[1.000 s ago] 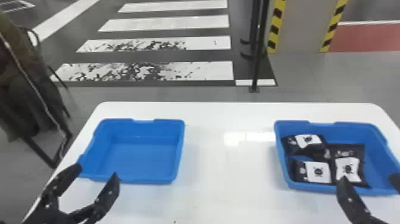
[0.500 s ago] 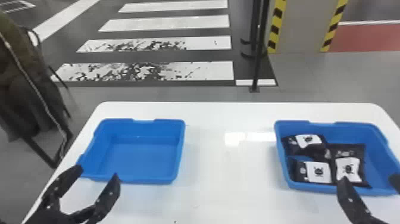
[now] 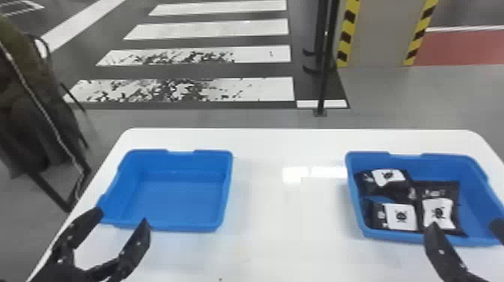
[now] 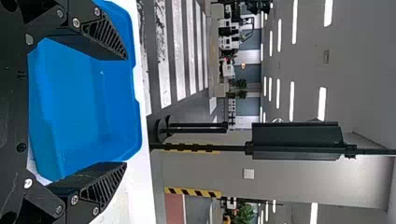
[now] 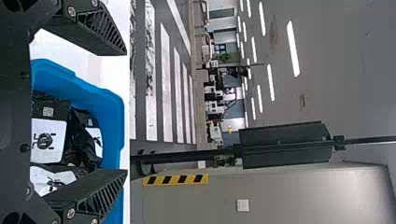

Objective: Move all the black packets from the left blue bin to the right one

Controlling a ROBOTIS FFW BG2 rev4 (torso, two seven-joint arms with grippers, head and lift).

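With our left jaws (image 3: pixel 122 217) and right jaws (image 3: pixel 465 226) gaping wide and empty, we are facing three black packets (image 3: pixel 400 217) lying in the blue bin (image 3: pixel 442 165) at two o'clock.

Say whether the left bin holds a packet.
No, the left bin is bare inside, and the packets lie in the right bin.

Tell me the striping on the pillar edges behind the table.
Yellow and black diagonal stripes; clearest in the head view.

Indoor hall, street-like: painted crosswalk (image 3: pixel 221 29), hazard-striped pillar (image 3: pixel 382 33), ceiling strip lights (image 4: pixel 294 21).
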